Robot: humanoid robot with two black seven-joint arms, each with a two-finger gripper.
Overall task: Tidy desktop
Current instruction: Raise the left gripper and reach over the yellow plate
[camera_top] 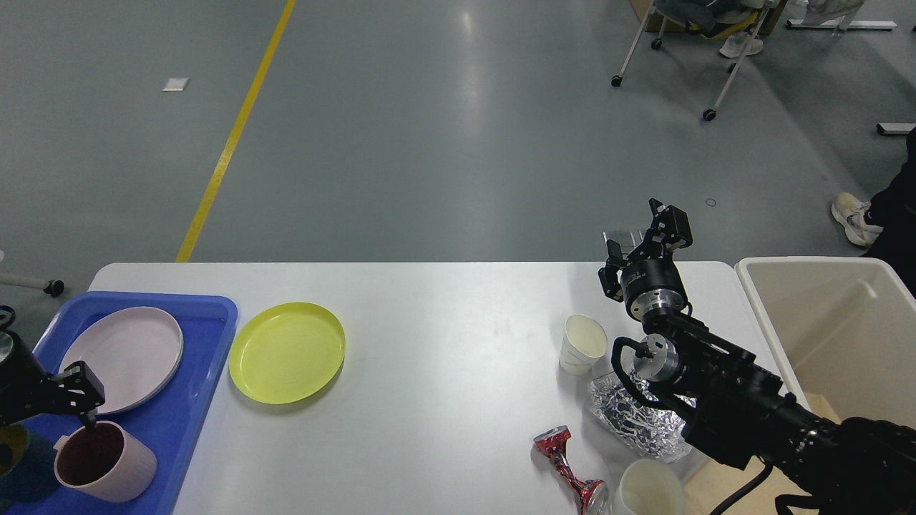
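At the far left, a blue plastic tray (207,318) lies on the left end of the large white rectangular desktop (444,336), which fills the lower half of the view. On the tray rest a pale pink round plate (122,357) and, nearer, a pink mug with a dark red inside (104,461). The left gripper (80,397) hangs just above the mug's rim; whether its jaws are spread or together cannot be told. Just beside the tray sits a yellow round plastic plate (288,352). Toward the right stand a white paper cup (583,343), a crumpled ball of silver foil (630,422), a crushed red can (569,468) and a second white cup (647,490). The right gripper (647,239) is raised over the far edge, jaws spread, holding nothing. A beige plastic bin (830,322) stands at the right
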